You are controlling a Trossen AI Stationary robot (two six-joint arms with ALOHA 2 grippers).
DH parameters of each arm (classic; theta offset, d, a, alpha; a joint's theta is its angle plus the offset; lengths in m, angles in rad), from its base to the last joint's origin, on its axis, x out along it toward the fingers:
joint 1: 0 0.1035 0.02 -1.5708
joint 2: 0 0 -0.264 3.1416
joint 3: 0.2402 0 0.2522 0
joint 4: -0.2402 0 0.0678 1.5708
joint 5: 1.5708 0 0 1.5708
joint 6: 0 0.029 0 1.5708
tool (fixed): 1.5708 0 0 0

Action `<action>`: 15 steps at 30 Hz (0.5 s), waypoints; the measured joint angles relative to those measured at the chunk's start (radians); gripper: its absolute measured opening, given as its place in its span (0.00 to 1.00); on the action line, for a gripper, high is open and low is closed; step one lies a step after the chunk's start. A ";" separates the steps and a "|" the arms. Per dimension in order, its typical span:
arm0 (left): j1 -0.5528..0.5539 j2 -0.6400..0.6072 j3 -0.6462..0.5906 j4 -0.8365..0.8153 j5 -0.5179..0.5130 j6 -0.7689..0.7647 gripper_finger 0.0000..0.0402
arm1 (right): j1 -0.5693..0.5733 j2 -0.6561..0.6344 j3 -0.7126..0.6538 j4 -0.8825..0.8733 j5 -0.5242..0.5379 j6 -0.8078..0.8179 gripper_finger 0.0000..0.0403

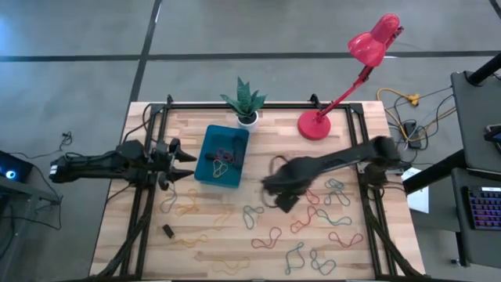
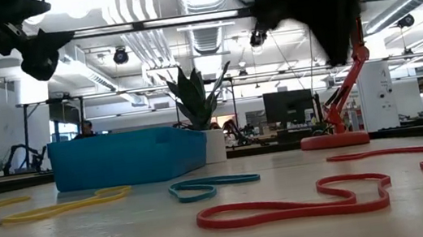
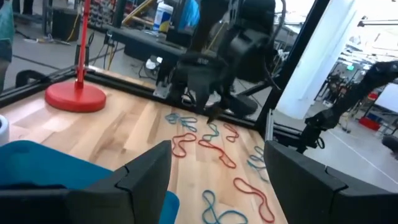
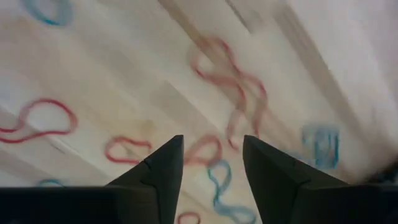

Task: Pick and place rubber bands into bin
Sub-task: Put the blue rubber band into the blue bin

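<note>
Rubber bands (image 1: pixel 313 223) are lying scattered across the wooden surface (image 1: pixel 270 145) in the high view, mostly on the near and right parts; a few are sitting inside the bin (image 1: pixel 222 156). Right gripper (image 1: pixel 275 188) is hanging blurred over the middle of the surface, just right of the bin, with bands spread near and right of it. Left gripper (image 1: pixel 182 162) is sitting at the bin's left edge, jaws spread wide, nothing between them. Red lamp (image 1: pixel 316 124) and potted plant (image 1: pixel 245 102) are standing at the far edge.

Low view: red, yellow and teal bands are lying flat in the foreground, bin behind them at left, right gripper a dark blur high above, clear of the surface.

Left wrist view: left one of the open jaws is partly hiding the teal bin (image 3: pixel 37 163); bands lying beyond it, right arm over them.

Right wrist view: jaws are parted and empty, red and teal bands on the surface below them, none touching.
</note>
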 joint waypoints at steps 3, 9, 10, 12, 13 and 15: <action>0.000 0.012 0.000 -0.002 0.000 0.000 0.60 | 0.022 -0.157 -0.184 0.067 -0.011 0.178 0.37; 0.000 0.034 0.001 0.006 0.000 -0.037 0.60 | -0.020 -0.348 -0.475 0.164 -0.074 0.211 0.37; 0.000 0.037 0.001 0.010 0.000 -0.060 0.60 | -0.027 -0.359 -0.505 0.163 -0.072 0.187 0.37; 0.000 0.044 0.001 0.028 0.000 -0.100 0.60 | -0.046 -0.373 -0.561 0.165 -0.069 0.134 0.37; 0.000 0.047 0.001 0.040 0.000 -0.114 0.60 | -0.056 -0.376 -0.587 0.166 -0.067 0.108 0.37; 0.000 0.055 0.001 0.067 -0.001 -0.131 0.60 | -0.073 -0.378 -0.630 0.167 -0.060 0.062 0.38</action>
